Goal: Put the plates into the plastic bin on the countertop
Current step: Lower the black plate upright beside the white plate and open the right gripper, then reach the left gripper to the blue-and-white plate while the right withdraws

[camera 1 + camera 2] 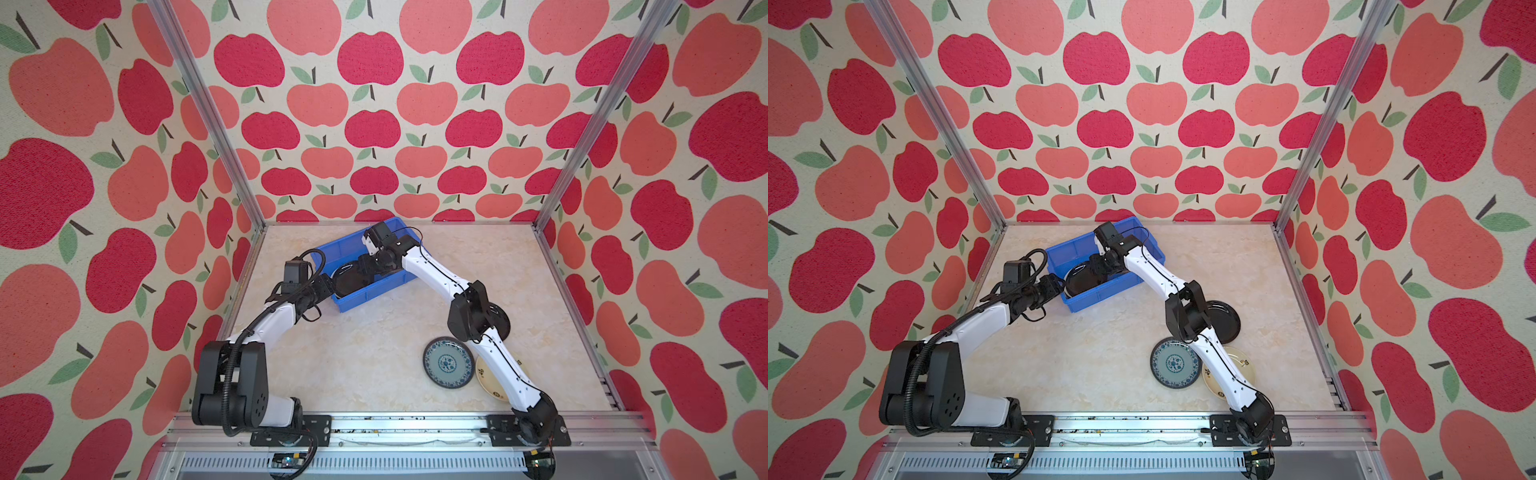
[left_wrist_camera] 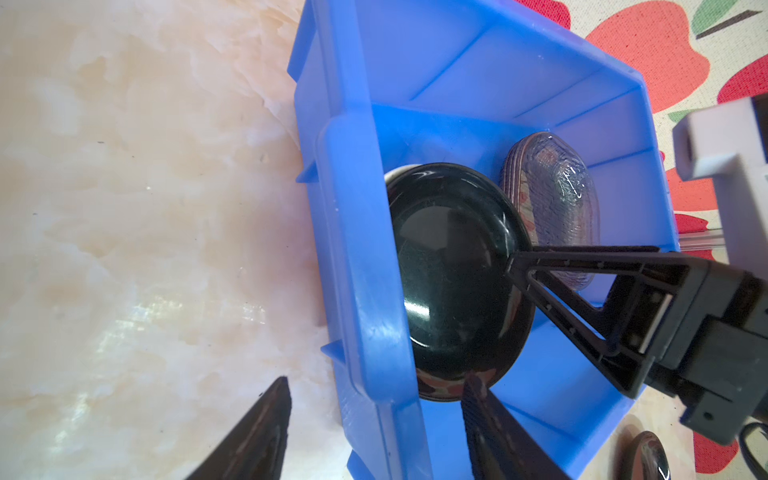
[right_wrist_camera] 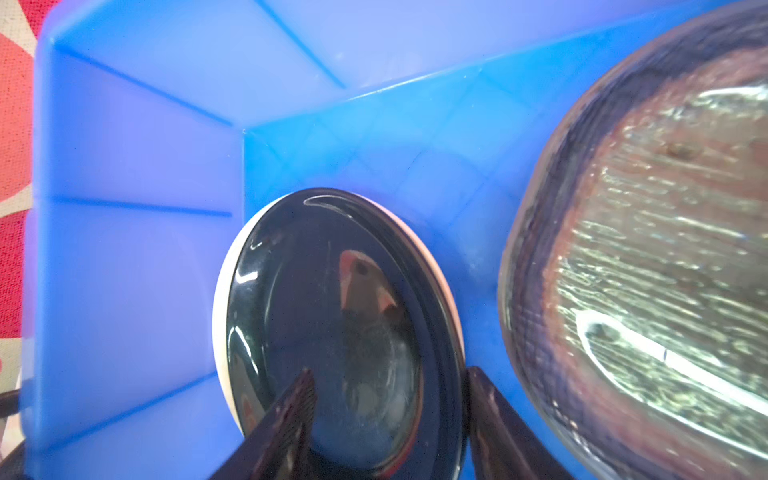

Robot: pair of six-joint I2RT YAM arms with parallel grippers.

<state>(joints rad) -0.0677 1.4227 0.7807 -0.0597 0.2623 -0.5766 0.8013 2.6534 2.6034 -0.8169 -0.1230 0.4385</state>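
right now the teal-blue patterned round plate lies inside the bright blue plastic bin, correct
No. The teal-blue patterned round plate lies on the beige marble countertop, outside the bright blue plastic bin, as both top views show.

Top views: stereo pair, high at the front, angled down over the whole countertop [image 1: 374, 365], near-identical | left wrist: close, just outside the blue bin [image 2: 357, 249], facing in | right wrist: closer, inside bin | both wrists share the black plate [image 3: 332, 324].
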